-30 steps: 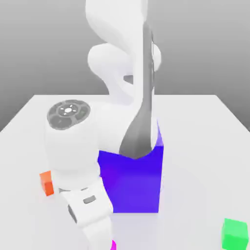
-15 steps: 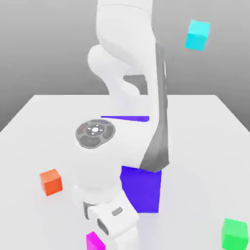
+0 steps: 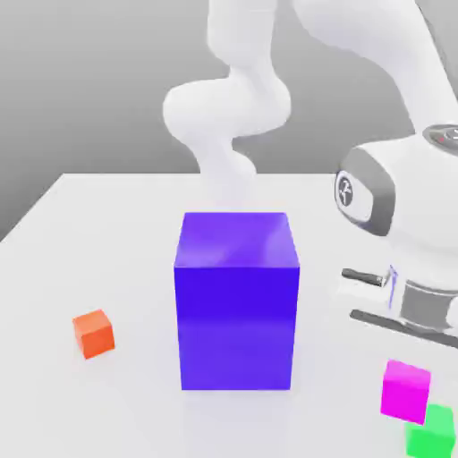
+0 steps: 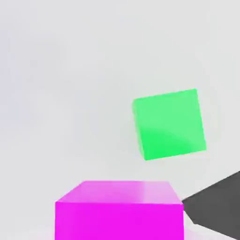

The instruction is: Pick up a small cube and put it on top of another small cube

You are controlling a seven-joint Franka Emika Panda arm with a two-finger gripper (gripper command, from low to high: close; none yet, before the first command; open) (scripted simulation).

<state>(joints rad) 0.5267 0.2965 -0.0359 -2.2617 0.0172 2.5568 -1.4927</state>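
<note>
The small magenta cube (image 3: 405,390) hangs in the air at the exterior view's lower right, just under my hand. My gripper (image 3: 408,368) is shut on it. It overlaps the upper left part of the small green cube (image 3: 433,435), which rests on the white table. In the hand view the magenta cube (image 4: 118,211) sits close to the camera, with one dark finger (image 4: 216,211) beside it. The green cube (image 4: 168,123) lies on the table below, off to one side of the magenta one and apart from it.
A big blue-purple block (image 3: 237,300) stands in the middle of the white table (image 3: 80,241). A small orange cube (image 3: 93,334) lies at the exterior view's left. The arm's white links (image 3: 394,192) rise at the back and right.
The gripper shut on the magenta cube. The arm swung from the exterior view's lower left to its right, carrying the cube next to the green one and uncovering the blue block.
</note>
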